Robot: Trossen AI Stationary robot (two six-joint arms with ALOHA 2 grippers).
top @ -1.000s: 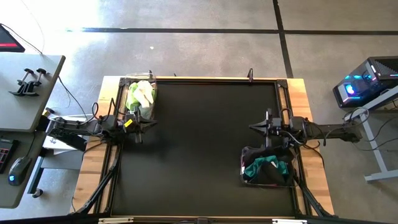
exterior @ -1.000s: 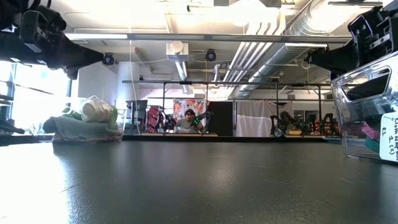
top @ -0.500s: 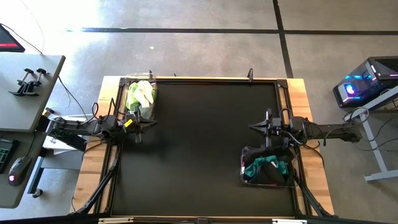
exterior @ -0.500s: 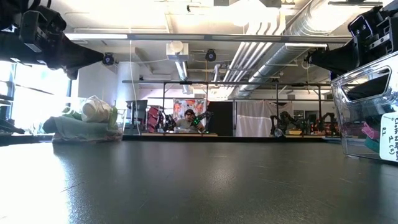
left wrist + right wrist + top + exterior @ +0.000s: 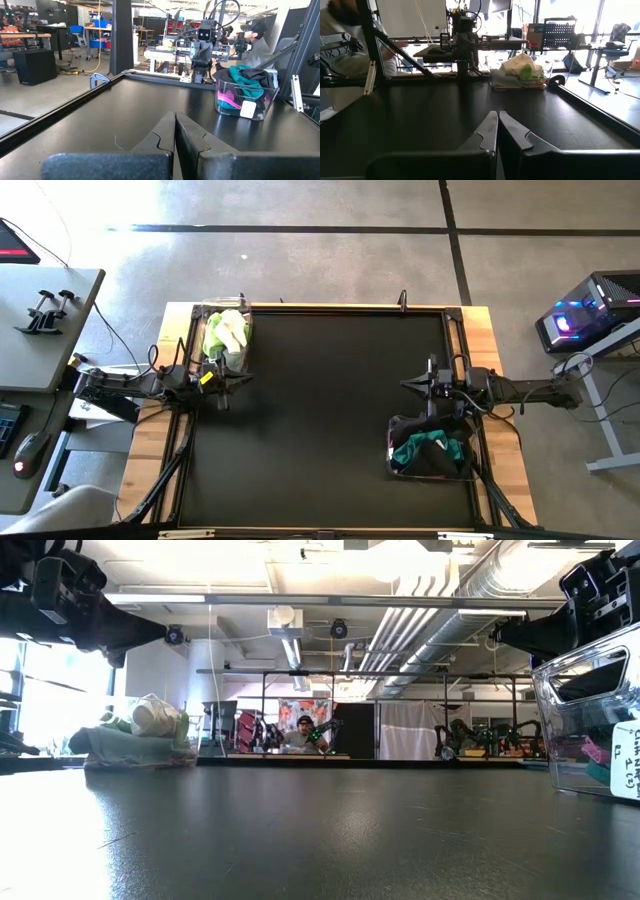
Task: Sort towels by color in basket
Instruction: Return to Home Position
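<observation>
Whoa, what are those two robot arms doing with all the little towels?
They are sorting towels by color, and it looks about finished. The light towels, lime green and cream, are piled in the clear bin by the left arm. The dark towels, teal, black and pink, fill the clear bin by the right arm. The left hand and the right hand are both shut and empty, held above the black table, each next to its own bin.

Saw lime-green and cream-white towels (image 5: 226, 332) in one clear bin (image 5: 206, 307); saw teal, black, magenta towels (image 5: 430, 444) in the other bin (image 5: 391, 466); noted black tabletop (image 5: 320, 400).
</observation>
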